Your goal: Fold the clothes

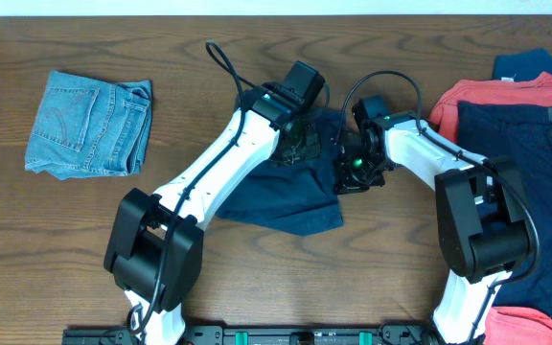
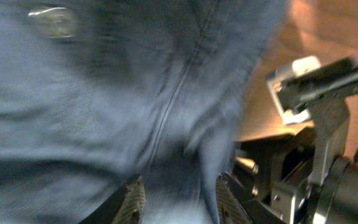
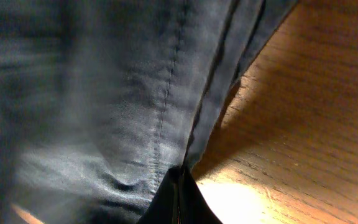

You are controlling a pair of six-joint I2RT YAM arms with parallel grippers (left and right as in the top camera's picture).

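Observation:
A dark navy garment (image 1: 286, 196) lies crumpled on the wooden table in the middle of the overhead view. My left gripper (image 1: 305, 136) is above its middle. In the left wrist view the two fingers are part open above the navy cloth (image 2: 104, 93) and hold nothing; the picture is blurred. My right gripper (image 1: 355, 171) is at the garment's right edge. In the right wrist view its fingers (image 3: 179, 190) are pressed together on the seamed edge of the navy cloth (image 3: 104, 93), down at the table.
Folded light-blue jeans (image 1: 89, 125) lie at the far left. A pile of clothes fills the right side: a coral piece (image 1: 506, 94), a navy piece (image 1: 544, 172), a teal piece (image 1: 530, 63) and another coral piece (image 1: 535, 326). The two arms are close together.

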